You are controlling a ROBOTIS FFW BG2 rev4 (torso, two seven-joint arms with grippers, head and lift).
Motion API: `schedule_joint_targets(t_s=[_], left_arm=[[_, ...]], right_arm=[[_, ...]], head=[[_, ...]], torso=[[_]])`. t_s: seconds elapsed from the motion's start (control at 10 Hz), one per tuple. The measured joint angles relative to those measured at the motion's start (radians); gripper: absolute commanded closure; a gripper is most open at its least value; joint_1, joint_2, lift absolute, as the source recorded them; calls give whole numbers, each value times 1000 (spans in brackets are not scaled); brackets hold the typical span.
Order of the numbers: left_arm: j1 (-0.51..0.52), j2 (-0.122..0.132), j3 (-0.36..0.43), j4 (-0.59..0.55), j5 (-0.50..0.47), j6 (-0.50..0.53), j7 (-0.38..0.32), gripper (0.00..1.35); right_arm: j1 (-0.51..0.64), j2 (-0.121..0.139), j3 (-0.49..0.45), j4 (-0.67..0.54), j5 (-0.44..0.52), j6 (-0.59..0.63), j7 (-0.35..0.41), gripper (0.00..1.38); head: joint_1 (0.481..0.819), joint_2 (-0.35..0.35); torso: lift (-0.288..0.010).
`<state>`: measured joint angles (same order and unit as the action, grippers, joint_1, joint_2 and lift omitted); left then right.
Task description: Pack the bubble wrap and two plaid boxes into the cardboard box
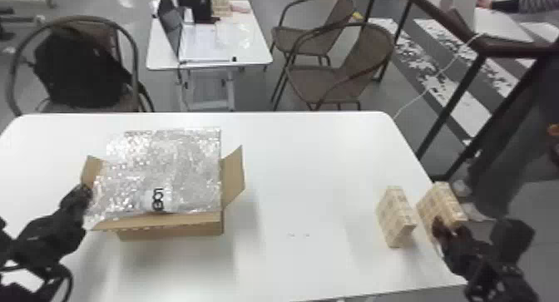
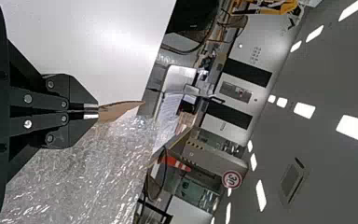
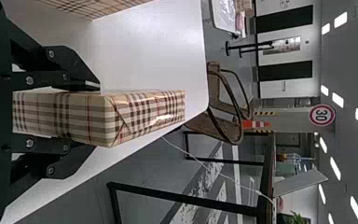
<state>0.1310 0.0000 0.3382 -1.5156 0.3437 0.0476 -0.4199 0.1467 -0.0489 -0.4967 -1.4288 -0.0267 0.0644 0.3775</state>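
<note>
Bubble wrap (image 1: 166, 168), crinkled and glossy, lies across the open cardboard box (image 1: 174, 231); my left gripper (image 1: 86, 192) pinches its thin brown flap (image 2: 116, 111), tips nearly together. I have the right gripper (image 1: 449, 228) spread box-wide, clasping one glossy plaid box (image 3: 93, 116); the other plaid box (image 1: 395, 214) stands just beside on the smooth table (image 1: 299, 155).

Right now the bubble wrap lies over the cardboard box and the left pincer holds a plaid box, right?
The last part is wrong: the left wrist view shows the left pincer shut on a flap of the cardboard box. The bubble wrap does lie over that box.
</note>
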Motion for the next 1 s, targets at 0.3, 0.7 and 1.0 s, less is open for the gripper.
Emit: schedule_joint_targets(t_s=[0.3, 0.7, 1.0], left_arm=[[-3, 0, -4, 3, 2, -4, -7, 1217], [-2, 0, -3, 5, 1, -7, -11, 1217], [-1, 0, -1, 6, -1, -9, -11, 1219]], right_arm=[[4, 1, 4, -18, -11, 6, 0, 895], [65, 29, 4, -172, -73, 17, -11, 895], [117, 47, 12, -573, -101, 161, -53, 895]], head=[[695, -125], [695, -120], [695, -110]], torso=[[-71], [-71], [-71]])
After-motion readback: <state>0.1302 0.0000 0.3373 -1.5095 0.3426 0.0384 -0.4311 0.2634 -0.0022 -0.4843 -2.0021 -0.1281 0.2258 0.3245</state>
